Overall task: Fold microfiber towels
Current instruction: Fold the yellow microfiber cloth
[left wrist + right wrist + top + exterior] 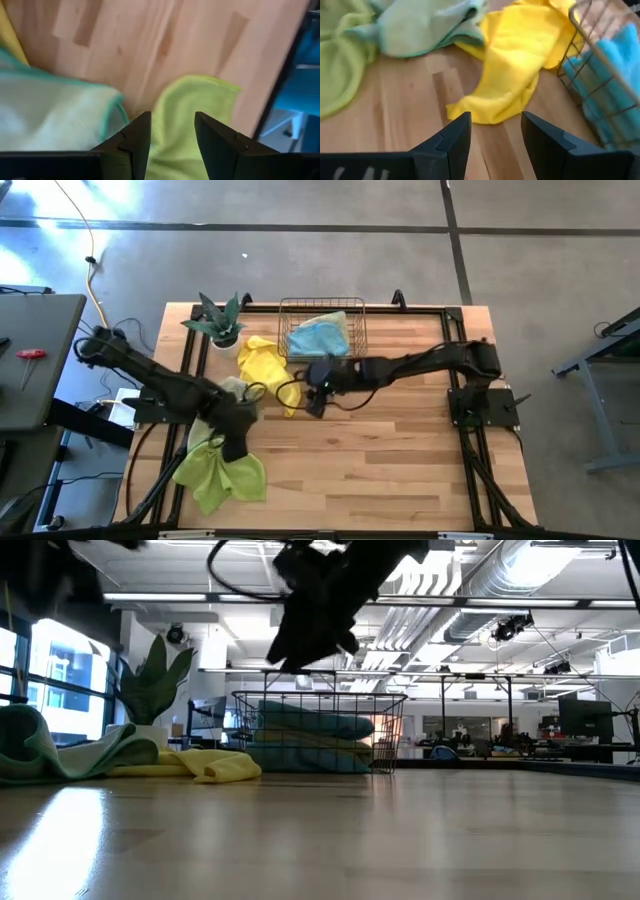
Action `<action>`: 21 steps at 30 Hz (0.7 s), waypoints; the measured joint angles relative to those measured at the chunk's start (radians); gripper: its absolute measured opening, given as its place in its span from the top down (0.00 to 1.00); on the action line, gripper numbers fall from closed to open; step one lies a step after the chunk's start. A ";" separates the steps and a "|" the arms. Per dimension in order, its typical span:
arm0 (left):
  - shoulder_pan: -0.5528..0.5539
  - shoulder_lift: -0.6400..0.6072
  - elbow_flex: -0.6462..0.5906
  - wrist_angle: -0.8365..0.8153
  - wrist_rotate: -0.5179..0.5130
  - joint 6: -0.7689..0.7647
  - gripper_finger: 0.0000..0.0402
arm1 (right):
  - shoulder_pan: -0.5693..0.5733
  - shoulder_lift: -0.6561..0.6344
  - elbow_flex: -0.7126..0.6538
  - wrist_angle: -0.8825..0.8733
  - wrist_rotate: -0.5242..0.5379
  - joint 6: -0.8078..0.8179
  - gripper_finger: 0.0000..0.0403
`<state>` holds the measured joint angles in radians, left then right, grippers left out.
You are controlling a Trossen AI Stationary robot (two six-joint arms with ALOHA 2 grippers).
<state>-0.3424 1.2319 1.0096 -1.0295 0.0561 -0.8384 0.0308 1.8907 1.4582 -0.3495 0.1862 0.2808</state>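
Tabletop [400,460]: yellow towel [510,80] just beyond right jaws, untouched.

We count at least five towels: one yellow [266,364], one lime [220,472], one sage [427,24], one blue and one pale. We see one wire basket [360,330], one potted plant [221,320], two arms and two grippers, left [235,445] and right [312,402].

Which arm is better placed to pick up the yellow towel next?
The right, probably. The right gripper hangs part open well above the table, beside the yellow towel, whose near edge lies straight ahead of its fingers. The left gripper is part open over the lime green towel.
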 joint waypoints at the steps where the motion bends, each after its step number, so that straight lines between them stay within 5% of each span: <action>1: -0.033 -0.022 0.000 -0.001 -0.014 -0.038 0.65 | 0.012 0.020 0.000 0.020 0.043 0.046 0.59; 5: -0.153 -0.094 0.001 0.001 -0.125 -0.161 0.65 | 0.053 0.091 0.000 0.066 0.190 0.259 0.59; 14: -0.314 -0.164 0.001 0.005 -0.299 -0.277 0.65 | 0.111 0.221 -0.001 0.186 0.155 0.560 0.59; 21: -0.381 -0.165 0.001 0.005 -0.355 -0.277 0.65 | 0.117 0.317 -0.002 0.372 0.173 0.526 0.59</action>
<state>-0.7238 1.0664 1.0103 -1.0242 -0.2990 -1.1155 0.1482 2.2077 1.4567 0.0222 0.3592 0.8065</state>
